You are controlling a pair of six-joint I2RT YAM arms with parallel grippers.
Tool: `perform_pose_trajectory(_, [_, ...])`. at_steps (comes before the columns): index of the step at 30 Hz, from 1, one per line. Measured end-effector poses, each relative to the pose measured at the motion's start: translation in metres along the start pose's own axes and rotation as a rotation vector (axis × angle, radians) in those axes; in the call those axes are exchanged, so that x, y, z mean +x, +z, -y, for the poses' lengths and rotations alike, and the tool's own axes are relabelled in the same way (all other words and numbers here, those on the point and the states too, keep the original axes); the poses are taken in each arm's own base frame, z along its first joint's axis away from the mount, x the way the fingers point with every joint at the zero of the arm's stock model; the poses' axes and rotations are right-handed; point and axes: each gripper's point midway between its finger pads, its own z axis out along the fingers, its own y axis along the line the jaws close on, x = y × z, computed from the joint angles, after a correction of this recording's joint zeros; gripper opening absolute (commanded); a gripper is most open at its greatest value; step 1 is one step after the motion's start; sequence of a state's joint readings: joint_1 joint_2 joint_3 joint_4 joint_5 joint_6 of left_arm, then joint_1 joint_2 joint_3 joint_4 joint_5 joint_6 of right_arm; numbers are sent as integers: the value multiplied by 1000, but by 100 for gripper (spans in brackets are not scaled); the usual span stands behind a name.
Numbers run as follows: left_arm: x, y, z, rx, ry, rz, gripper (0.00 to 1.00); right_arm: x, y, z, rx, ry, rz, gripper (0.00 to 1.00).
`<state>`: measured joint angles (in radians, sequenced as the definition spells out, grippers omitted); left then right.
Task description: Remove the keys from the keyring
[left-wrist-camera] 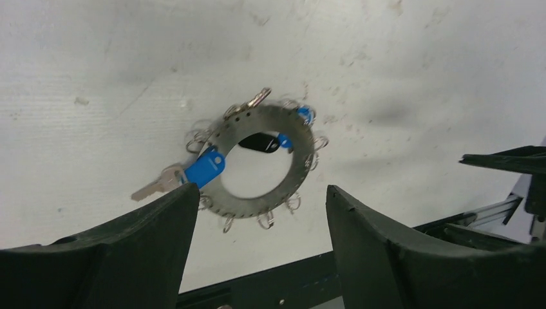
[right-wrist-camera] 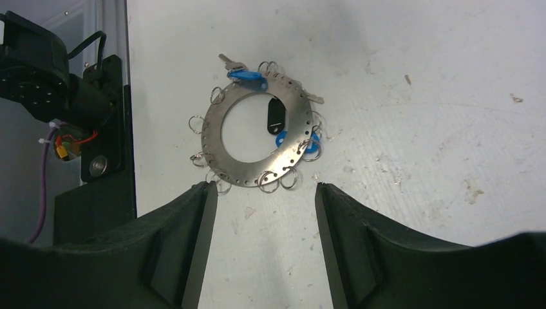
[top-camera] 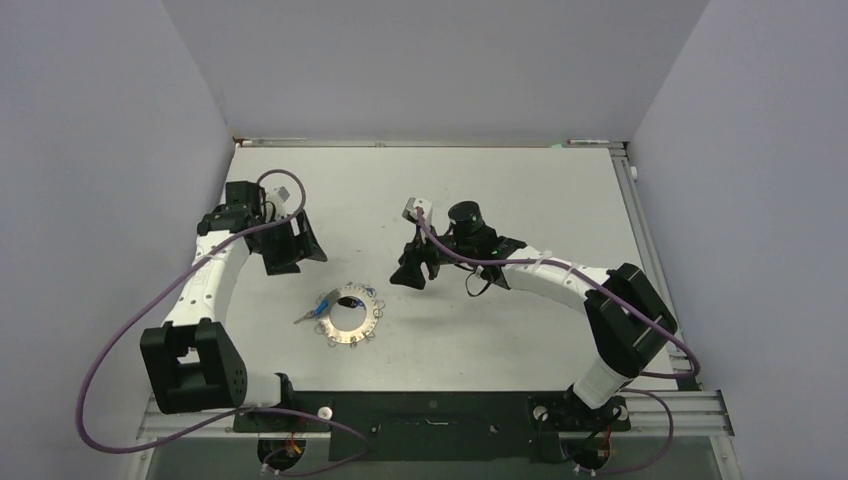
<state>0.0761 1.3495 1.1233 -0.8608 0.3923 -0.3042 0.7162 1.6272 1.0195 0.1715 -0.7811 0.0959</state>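
Note:
The keyring (top-camera: 352, 335) lies flat on the white table, a wide grey metal ring with small wire loops round its rim. In the left wrist view the keyring (left-wrist-camera: 251, 203) carries a blue-headed key (left-wrist-camera: 205, 168) with a silvery blade, a black tag (left-wrist-camera: 259, 143) over the hole and small blue pieces (left-wrist-camera: 304, 114). From the right wrist view the keyring (right-wrist-camera: 211, 135) shows the same blue key (right-wrist-camera: 248, 76) and black tag (right-wrist-camera: 275, 117). My left gripper (top-camera: 290, 245) (left-wrist-camera: 262, 188) hangs open and empty, a little to the ring's left. My right gripper (top-camera: 412, 272) (right-wrist-camera: 264, 185) is open and empty, a little to its right.
A black base rail (top-camera: 430, 410) runs along the table's near edge, close to the ring. The left arm's base (right-wrist-camera: 38, 71) and its cables stand beside that edge. Grey walls close in the table on three sides.

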Motion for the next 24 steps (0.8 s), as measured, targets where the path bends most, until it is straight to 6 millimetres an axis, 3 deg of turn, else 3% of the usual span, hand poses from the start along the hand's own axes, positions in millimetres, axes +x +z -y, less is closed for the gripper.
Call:
perform_pose_trajectory(3, [18, 4, -17, -34, 77, -86, 69, 13, 5, -10, -14, 10, -27, 58])
perform_pose_trajectory(5, [20, 0, -21, -35, 183, -86, 68, 18, 11, -17, -30, 13, -41, 57])
perform_pose_trajectory(10, [13, -22, -25, -21, 588, 1, 64, 29, 21, -20, -46, 39, -62, 56])
perform_pose_trajectory(12, [23, -25, -32, -21, 747, 6, 62, 33, 24, -18, -44, 56, -69, 56])
perform_pose_trajectory(19, [78, 1, -79, 33, 1067, -151, 52, 39, 34, -11, -48, 87, -81, 54])
perform_pose_trajectory(24, [83, 11, -95, 96, 1209, -171, 52, 34, 44, -4, -50, 98, -76, 54])
